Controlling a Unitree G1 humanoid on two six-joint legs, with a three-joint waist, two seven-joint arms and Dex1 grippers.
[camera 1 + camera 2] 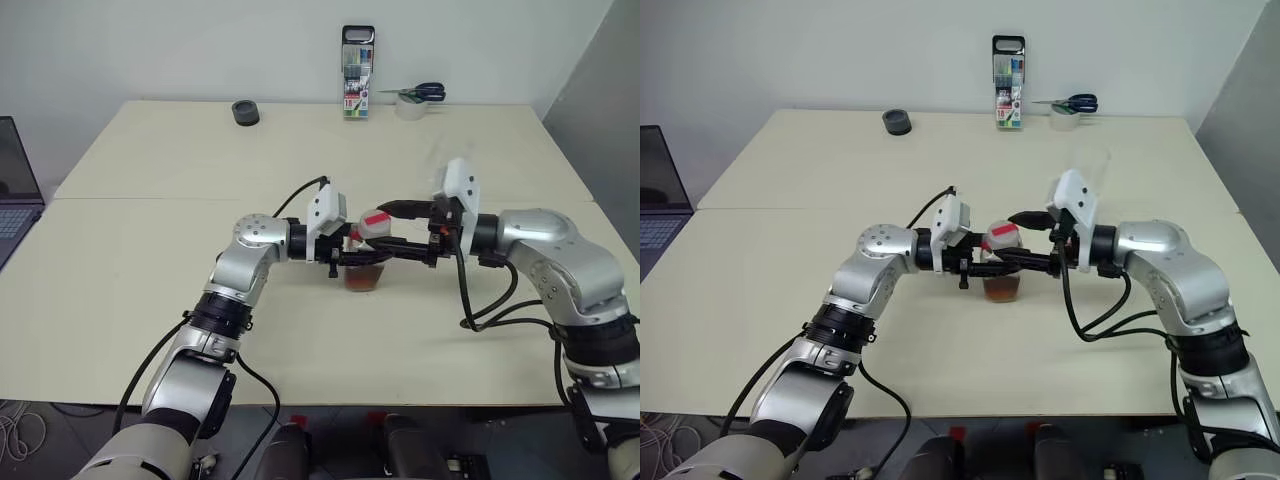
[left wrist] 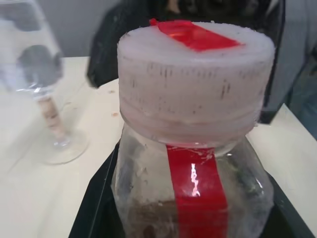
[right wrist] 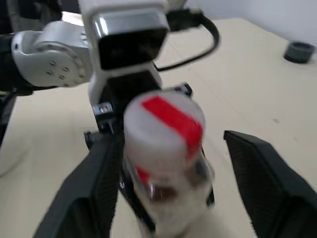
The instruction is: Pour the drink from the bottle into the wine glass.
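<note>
My left gripper (image 1: 345, 262) is shut on the bottle (image 1: 366, 262), a small clear bottle with a red strip, held upright just above the table near its middle. The drink (image 1: 1002, 288) is amber and fills the bottle's lower part. The white cap (image 2: 195, 84) with red tape sits on the neck. From the right, my right gripper (image 3: 171, 139) stands open and level, with one finger (image 3: 99, 183) on each side of the cap and a gap to it. The wine glass (image 2: 49, 116) stands upright on the table beyond the right wrist (image 1: 1095, 165).
At the table's (image 1: 150, 290) far edge are a black round object (image 1: 245, 112), an upright pack of markers (image 1: 358, 72) and scissors on a tape roll (image 1: 415, 97). A laptop (image 1: 15, 190) sits off the left side. Cables loop from both wrists.
</note>
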